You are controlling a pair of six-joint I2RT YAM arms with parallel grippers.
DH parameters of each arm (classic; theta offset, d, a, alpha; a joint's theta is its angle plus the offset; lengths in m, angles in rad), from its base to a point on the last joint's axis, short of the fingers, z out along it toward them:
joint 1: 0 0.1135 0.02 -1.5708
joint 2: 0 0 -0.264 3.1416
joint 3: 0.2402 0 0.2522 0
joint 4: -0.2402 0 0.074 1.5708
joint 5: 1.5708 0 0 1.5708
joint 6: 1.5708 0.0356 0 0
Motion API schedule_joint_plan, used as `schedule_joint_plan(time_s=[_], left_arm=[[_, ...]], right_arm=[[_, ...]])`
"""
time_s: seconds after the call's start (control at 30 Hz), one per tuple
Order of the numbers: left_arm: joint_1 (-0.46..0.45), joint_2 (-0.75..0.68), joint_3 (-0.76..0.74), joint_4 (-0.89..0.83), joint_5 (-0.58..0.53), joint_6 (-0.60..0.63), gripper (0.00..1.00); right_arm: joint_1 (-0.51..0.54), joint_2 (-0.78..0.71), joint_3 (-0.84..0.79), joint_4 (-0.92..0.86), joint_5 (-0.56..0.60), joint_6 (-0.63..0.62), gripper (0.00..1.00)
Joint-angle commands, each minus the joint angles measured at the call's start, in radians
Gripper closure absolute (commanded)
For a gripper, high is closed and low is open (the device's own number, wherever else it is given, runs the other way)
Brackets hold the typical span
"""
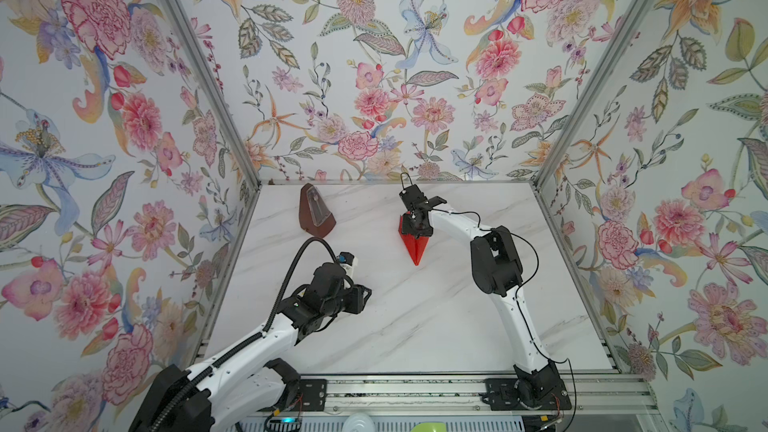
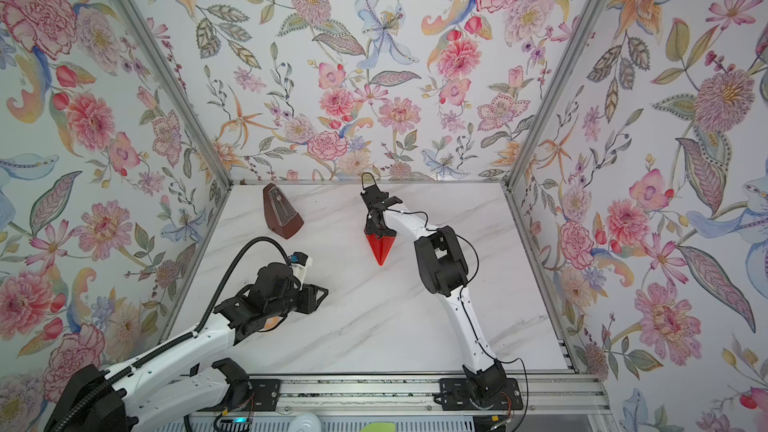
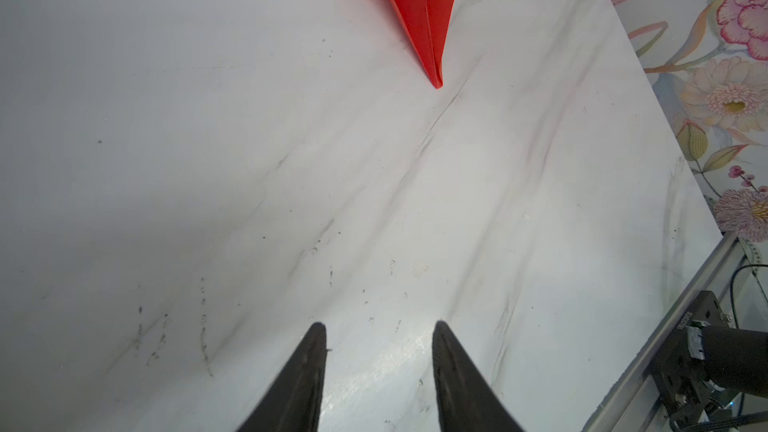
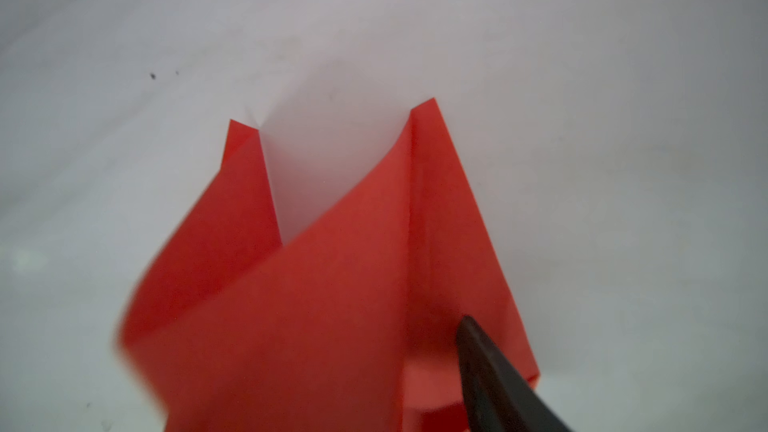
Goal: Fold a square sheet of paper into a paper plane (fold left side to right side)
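One curled paper plane (image 4: pixel 316 305) flap, right wrist view only.

Your light's soft, bright and even, only faint shadows on the table (image 1: pixel 415 326). Bit of glare right at the left gripper (image 3: pixel 379 323). The paper (image 4: pixel 257 326) blurs nearest the right gripper (image 1: pixel 417 228), and your top views bend at the edges.

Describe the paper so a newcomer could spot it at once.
Start at the white marble table, then look at its far middle, right of the brown metronome. The paper lies there: bright red, folded to a point, the only red thing on it.
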Motion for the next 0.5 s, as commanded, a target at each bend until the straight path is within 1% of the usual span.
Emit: schedule_joint_plan(time_s=[0.0, 0.13, 0.2, 0.27, 0.4, 0.47], left_arm=[[0.015, -0.029, -0.006, -0.082, -0.112, -0.01, 0.54], [0.018, -0.05, 0.01, -0.101, -0.167, -0.007, 0.51], [0.025, -0.054, 0.02, -0.112, -0.208, -0.005, 0.45], [0.035, -0.055, 0.029, -0.123, -0.239, 0.002, 0.39], [0.084, -0.045, 0.056, -0.143, -0.339, 0.02, 0.23], [0.114, -0.035, 0.068, -0.136, -0.372, 0.039, 0.14]], right_arm=[[-0.037, 0.064, 0.065, -0.025, -0.019, -0.032, 0.38], [-0.059, 0.059, 0.12, -0.026, -0.033, -0.013, 0.39], [-0.071, 0.031, 0.126, -0.028, -0.045, 0.004, 0.38], [-0.08, -0.007, 0.126, -0.028, -0.082, 0.009, 0.37], [-0.081, -0.115, 0.094, -0.035, -0.085, -0.008, 0.3], [-0.085, -0.178, 0.062, -0.034, -0.078, -0.022, 0.18]])
